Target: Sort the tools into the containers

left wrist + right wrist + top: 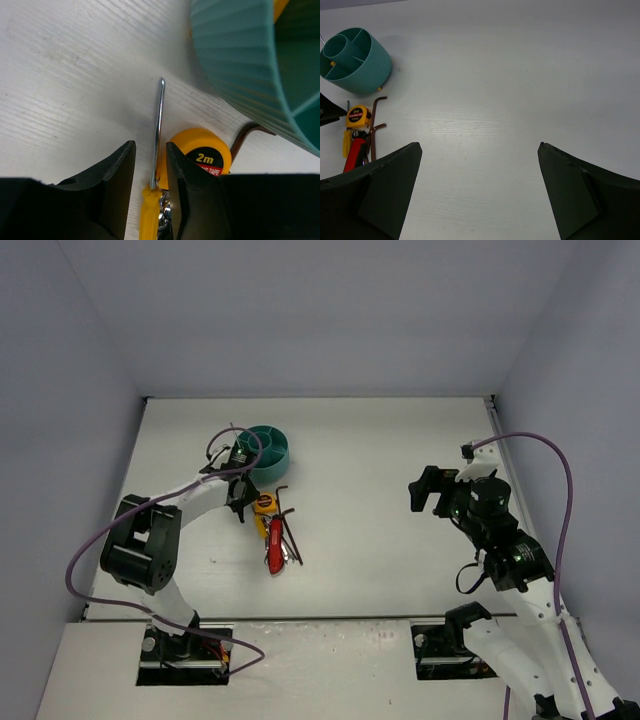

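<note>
The teal organiser (270, 452) stands at the back left; it also shows in the left wrist view (240, 55) and the right wrist view (367, 75). Just in front of it lie a yellow tape measure (200, 150), a yellow-handled screwdriver (159, 125), dark hex keys (290, 522) and a red-handled tool (274, 546). My left gripper (150, 145) is low over the pile, its jaws slightly apart on either side of the screwdriver's shaft, not touching it. My right gripper (425, 490) is wide open and empty at the right, far from the tools.
Something yellow shows inside one compartment of the organiser (332, 63). A silver metal piece (166, 210) lies beside the screwdriver's handle. The table's back wall runs just behind the organiser. Bare table (495, 100) lies between the pile and my right gripper.
</note>
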Available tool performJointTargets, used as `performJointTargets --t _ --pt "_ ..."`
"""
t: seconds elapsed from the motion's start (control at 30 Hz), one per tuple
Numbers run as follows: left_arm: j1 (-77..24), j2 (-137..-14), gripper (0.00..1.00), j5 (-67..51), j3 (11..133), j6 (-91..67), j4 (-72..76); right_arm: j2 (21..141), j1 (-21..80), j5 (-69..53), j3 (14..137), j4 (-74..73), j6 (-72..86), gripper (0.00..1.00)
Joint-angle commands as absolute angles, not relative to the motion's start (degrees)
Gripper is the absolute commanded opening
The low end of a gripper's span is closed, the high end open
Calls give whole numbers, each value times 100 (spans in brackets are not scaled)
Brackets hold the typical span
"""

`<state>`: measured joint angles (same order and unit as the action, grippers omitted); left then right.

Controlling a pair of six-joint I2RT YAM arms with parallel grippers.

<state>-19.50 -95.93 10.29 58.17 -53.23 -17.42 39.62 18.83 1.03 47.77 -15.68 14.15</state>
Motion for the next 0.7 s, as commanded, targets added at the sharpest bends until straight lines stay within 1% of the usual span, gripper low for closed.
performJointTargets --t 0.0,0.2,0.33,0.37,0.4,0.47,0.5,0.67 --pt "-2032 -9665 28 1122 5973 -5592 -1538 3979 1916 44 4906 -1320 1468 100" --pt "-2039 -9851 27 1230 5995 -5624 -1696 3955 1915 45 4904 -1336 1443 100" --pt "-2039 -9896 17 1206 5957 -5704 -1823 3964 1915 52 4931 -1345 1450 100" --pt "-2039 -9882 13 1236 5939 -5705 -1874 3963 1908 45 4939 -1345 1450 100" --pt "-2039 -9816 8 1302 5902 -5712 -2014 3948 1915 52 4939 -1353 1442 100" --pt "-2036 -9668 2 1397 5904 -5651 -2138 3928 1916 68 4916 -1365 1441 100" --pt "-2031 -9586 0 1481 5920 -5566 -2210 3911 1916 79 4904 -1371 1441 100" --pt "-2030 -9053 0 1943 6448 -4921 -2634 3963 1910 68 4915 -1371 1441 100"
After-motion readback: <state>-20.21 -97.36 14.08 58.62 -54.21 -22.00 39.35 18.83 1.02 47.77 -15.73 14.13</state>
